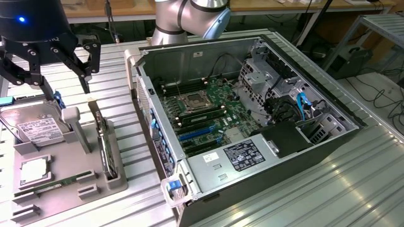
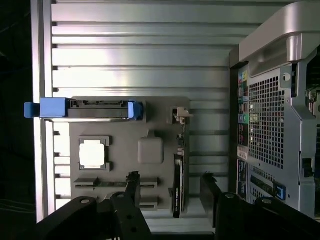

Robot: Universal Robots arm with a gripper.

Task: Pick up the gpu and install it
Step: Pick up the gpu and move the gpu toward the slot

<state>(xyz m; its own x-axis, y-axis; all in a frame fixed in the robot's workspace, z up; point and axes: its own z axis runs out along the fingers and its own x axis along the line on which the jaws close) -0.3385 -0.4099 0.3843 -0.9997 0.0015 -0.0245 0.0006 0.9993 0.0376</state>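
The thin black gpu card with a silver bracket end (image 1: 106,146) is standing on edge in a slot of the grey plastic parts tray (image 1: 69,163), just beside the open black computer case (image 1: 252,118). I'm guessing it's light and stiff but fragile, so pinching its flat faces mid-card seems safest. The black gripper (image 1: 63,87) is hovering above the tray, pointing down, with its fingers spread wide and gripping nothing.

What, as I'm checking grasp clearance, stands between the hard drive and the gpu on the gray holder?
A gray upright post of the holder stands between the hard drive and the gpu, as the exterior view shows.
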